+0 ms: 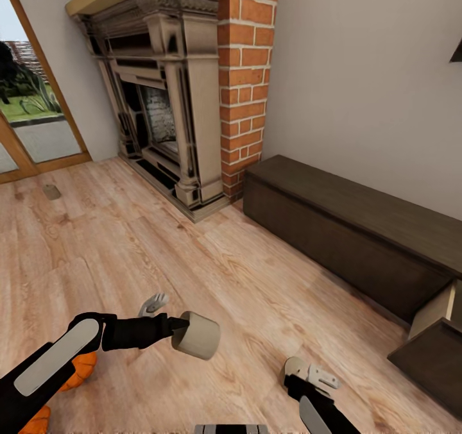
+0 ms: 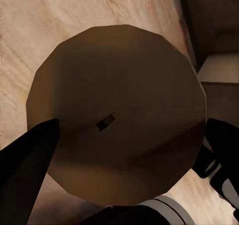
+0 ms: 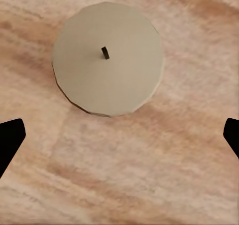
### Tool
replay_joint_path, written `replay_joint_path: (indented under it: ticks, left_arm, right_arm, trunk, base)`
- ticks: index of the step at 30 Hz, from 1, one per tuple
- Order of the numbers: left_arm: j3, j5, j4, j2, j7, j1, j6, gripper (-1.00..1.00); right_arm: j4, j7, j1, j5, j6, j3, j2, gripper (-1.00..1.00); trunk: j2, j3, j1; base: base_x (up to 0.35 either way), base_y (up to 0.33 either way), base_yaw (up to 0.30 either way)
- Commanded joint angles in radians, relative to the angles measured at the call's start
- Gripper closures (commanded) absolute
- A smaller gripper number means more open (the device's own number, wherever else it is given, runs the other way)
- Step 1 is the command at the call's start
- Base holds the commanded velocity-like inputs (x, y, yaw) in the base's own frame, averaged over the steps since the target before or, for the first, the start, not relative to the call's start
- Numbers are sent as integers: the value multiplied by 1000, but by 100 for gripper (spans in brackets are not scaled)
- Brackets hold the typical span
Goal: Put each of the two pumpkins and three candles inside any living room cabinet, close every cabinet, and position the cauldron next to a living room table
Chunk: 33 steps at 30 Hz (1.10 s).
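The left gripper [image 1: 183, 330] is clamped on a cream candle [image 1: 197, 335], carried off the floor at the near left with its axis roughly level. In the left wrist view the candle's [image 2: 117, 115] flat wick end faces the camera, with a dark finger [image 2: 30, 155] on either side of its round wall. A short, thick cylinder of wax should be light and stiff, but smooth, and liable to roll or slide in the grip; the curved side across its widest part looks the best place to hold, and that is where the fingers sit.

The right gripper [image 1: 308, 373] hangs low at the near right, jaws spread wide and empty. Its wrist camera looks straight down on a second candle [image 3: 108, 58] standing upright on the plank floor [image 3: 149, 170], wick on top, lying ahead of the dark fingertips [image 3: 10, 140] and not between them. A grasp from above on its sides would likely suit.

Two pumpkins [image 1: 80, 370] lie at the near left, largely hidden behind the left arm; they are ribbed and rounded, probably firm, best pinched across the body.

The cabinet [image 1: 346, 229] runs along the far right wall beside the brick fireplace [image 1: 186, 100]. One compartment at its near right end seems to stand open, showing a pale inner panel [image 1: 436, 309]; nothing can be made out inside it, though the angle is poor. The remaining front is shut.
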Motion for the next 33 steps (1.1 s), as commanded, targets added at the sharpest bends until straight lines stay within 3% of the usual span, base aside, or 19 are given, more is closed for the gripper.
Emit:
replay_joint_path:
  ticks: [1, 4, 8, 14, 33]
  left_arm:
    - [-2, 13, -1, 1, 9, -1, -1, 100]
    - [-1, 13, -1, 1, 9, -1, -1, 100]
    - [-1, 13, -1, 1, 9, -1, -1, 100]
    - [-1, 13, -1, 1, 9, -1, -1, 100]
    - [-2, 12, -1, 0, 9, -1, -1, 100]
  right_arm:
    - [-2, -8, -1, -5, 1, 8, -1, -100]
    - [-2, -4, -1, -6, -10, 11, -1, -100]
    - [-1, 55, 0, -6, -16, 12, -2, -100]
    - [-1, 85, 0, -6, -17, 12, -2, -100]
    - [-1, 89, 0, -6, -19, 12, -2, -100]
  trunk:
    - [-1, -5, 0]
    - [-1, -16, 2]
    - [-2, -32, 3]
    - [-2, -32, 3]
    - [-2, -32, 3]
  base:
    - [0, 0, 0]
    - [0, 0, 0]
    - [0, 0, 0]
    - [0, 0, 0]
    - [100, -7, 0]
